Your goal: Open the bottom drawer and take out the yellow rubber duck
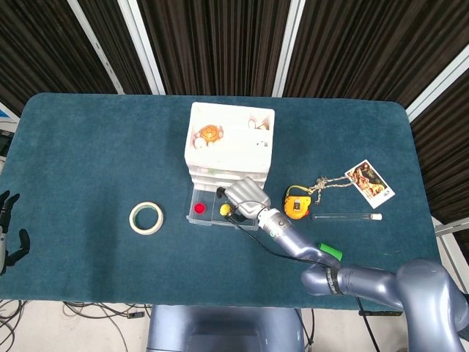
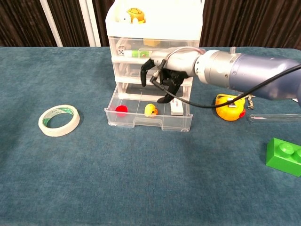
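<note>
The white drawer unit point(image 2: 153, 47) stands mid-table with its clear bottom drawer point(image 2: 141, 123) pulled out. In the drawer lies the small yellow rubber duck point(image 2: 150, 110) point(image 1: 225, 210), between a red ball point(image 2: 121, 110) and a white block point(image 2: 176, 106). My right hand point(image 2: 164, 77) point(image 1: 245, 196) hangs over the drawer, just above and right of the duck. Its fingers point down, spread, and hold nothing. My left hand point(image 1: 7, 235) shows only in the head view, at the far left edge off the table, with fingers apart and nothing in them.
A roll of tape point(image 2: 59, 120) lies left of the drawer. Right of it are a yellow tape measure point(image 2: 230, 107), a clear tube point(image 2: 275, 117), a green brick point(image 2: 284, 157) and a photo card point(image 1: 370, 183). A toy turtle point(image 1: 210, 134) sits on the unit's top.
</note>
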Tool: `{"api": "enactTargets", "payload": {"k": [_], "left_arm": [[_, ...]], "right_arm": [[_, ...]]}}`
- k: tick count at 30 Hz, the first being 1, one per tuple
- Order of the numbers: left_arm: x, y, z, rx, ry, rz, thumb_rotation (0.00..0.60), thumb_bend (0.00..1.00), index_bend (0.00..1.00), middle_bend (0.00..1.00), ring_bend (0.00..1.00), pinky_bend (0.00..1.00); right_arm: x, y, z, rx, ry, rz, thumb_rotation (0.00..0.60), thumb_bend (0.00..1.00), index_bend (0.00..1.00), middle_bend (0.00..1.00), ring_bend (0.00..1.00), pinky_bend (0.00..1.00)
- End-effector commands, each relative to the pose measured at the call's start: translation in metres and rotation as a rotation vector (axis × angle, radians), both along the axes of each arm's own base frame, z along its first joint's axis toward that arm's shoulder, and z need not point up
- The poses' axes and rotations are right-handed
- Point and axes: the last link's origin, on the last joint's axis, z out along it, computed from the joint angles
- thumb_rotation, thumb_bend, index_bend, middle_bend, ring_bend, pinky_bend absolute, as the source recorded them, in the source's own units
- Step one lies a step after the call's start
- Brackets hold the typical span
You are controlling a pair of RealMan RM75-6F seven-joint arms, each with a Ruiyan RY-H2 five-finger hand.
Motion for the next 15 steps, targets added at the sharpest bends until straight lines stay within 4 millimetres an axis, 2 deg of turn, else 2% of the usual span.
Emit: {"api": "enactTargets", "payload": {"k": [1,9,15], "left_arm": [[0.0,0.0,0.0,-0.002,0.001,0.0,0.6,0.61,0.05,0.0,0.0,0.0],[0.0,0.0,-0.001,0.001,0.004,0.002,0.6,0.61,0.05,0.0,0.0,0.0],[0.0,0.001,0.0,0.002,0.005,0.005,0.6,0.61,0.05,0.0,0.0,0.0]], "right_arm": [[0.0,0.001,-0.009,-0.002,0.047,0.071,0.6,0.3,0.38,1.0,1.0,1.0],[0.005,-0.004,-0.017,0.037,0.115,0.136,0.6,0.22,0.38,1.0,1.0,1.0],[0.004,-0.012,-0.021,-0.004,0.176,0.182,0.6,0.21,0.38,1.0,1.0,1.0]]}}
